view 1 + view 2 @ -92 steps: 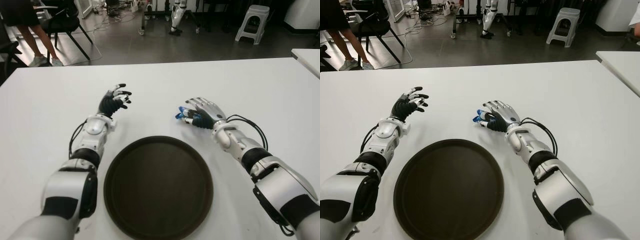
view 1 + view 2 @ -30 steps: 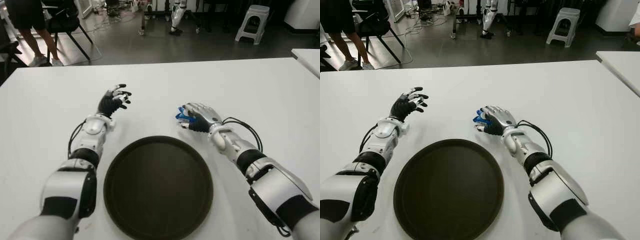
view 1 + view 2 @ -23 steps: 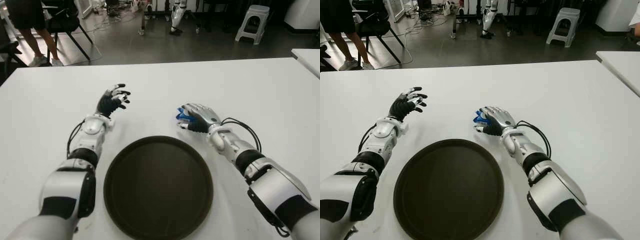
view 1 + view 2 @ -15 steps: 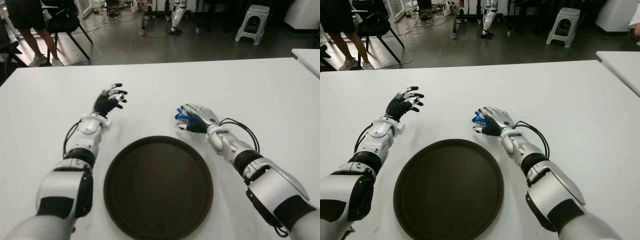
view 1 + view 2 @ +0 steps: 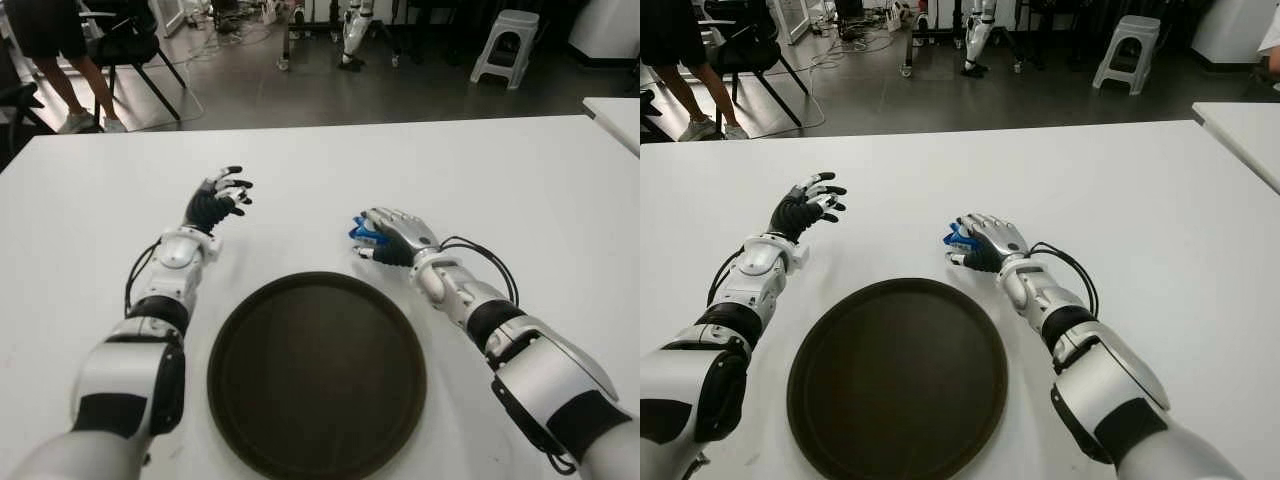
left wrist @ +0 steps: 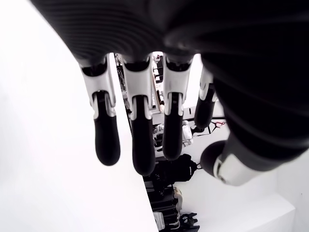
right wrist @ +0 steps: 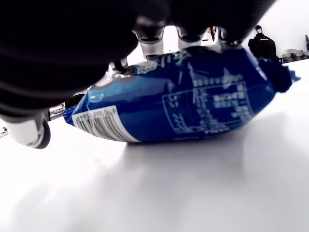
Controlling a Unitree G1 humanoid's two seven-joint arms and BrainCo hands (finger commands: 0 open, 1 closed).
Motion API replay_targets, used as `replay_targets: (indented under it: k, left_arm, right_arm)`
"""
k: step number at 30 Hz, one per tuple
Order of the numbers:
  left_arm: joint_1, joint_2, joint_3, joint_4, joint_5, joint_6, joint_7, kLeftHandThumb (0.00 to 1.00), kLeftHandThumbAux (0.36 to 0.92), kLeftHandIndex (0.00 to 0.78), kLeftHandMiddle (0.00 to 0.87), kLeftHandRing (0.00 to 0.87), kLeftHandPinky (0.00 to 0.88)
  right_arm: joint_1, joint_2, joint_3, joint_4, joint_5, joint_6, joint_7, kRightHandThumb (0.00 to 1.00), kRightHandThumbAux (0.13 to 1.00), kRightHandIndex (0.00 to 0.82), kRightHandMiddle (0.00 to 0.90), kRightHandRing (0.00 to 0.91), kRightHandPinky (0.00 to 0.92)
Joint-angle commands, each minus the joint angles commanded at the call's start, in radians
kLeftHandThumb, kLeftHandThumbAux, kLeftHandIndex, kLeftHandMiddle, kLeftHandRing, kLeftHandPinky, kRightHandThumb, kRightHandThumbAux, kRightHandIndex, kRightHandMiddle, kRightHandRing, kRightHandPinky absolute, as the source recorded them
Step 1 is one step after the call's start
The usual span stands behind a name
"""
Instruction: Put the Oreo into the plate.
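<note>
Oreo (image 7: 178,104): blue foil pack lying on the table (image 5: 520,190), at 1 o'clock from the plate (image 5: 316,370) and just beyond its rim. My right hand (image 5: 395,236) curls over it, fingers draped on top. I judge it light, slick and crinkly, the biscuits inside brittle; best pinched across its middle, gently. My left hand (image 5: 214,203) shows spread, at 11 o'clock.

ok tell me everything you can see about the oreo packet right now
The Oreo packet is a small glossy blue wrapper, plastic by its look, with a white barcode panel at one end, white print on its side and a crimped seal at the other end. It lies lengthwise on the white table, beyond the dark round plate. The right hand covers it, fingers curled over its top. It looks still on the table, not lifted.
</note>
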Motion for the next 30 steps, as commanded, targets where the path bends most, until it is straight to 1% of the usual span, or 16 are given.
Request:
replay_targets:
  k: [4, 10, 20, 24, 30]
  left_arm:
    - [0.000, -0.001, 0.005, -0.001, -0.006, 0.001, -0.003, 0.230, 0.669, 0.182, 0.310, 0.381, 0.435]
    - [-0.001, -0.001, 0.003, 0.000, 0.000, 0.010, 0.004, 0.219, 0.666, 0.184, 0.312, 0.385, 0.444]
    - [-0.001, -0.002, 0.005, -0.001, -0.001, 0.013, 0.009, 0.229, 0.669, 0.178, 0.313, 0.394, 0.445]
    - [0.000, -0.002, 0.007, -0.001, -0.003, 0.010, 0.005, 0.217, 0.670, 0.179, 0.313, 0.382, 0.419]
    - [0.001, 0.000, 0.007, -0.002, -0.002, 0.003, -0.003, 0.224, 0.664, 0.175, 0.310, 0.384, 0.442]
  right_arm:
    - [-0.001, -0.001, -0.003, 0.000, 0.003, 0.000, 0.003, 0.337, 0.330, 0.000, 0.067, 0.119, 0.179]
    - [-0.001, -0.002, -0.004, -0.001, 0.004, 0.000, 0.004, 0.336, 0.331, 0.005, 0.082, 0.138, 0.206]
    - [-0.002, -0.002, -0.006, -0.001, 0.006, 0.005, 0.008, 0.347, 0.344, 0.009, 0.085, 0.142, 0.209]
    - [-0.002, -0.002, -0.005, 0.000, 0.005, 0.008, 0.010, 0.364, 0.352, 0.010, 0.089, 0.145, 0.205]
    - [-0.005, -0.004, 0.000, 0.000, 0.000, 0.015, 0.013, 0.420, 0.392, 0.023, 0.103, 0.162, 0.229]
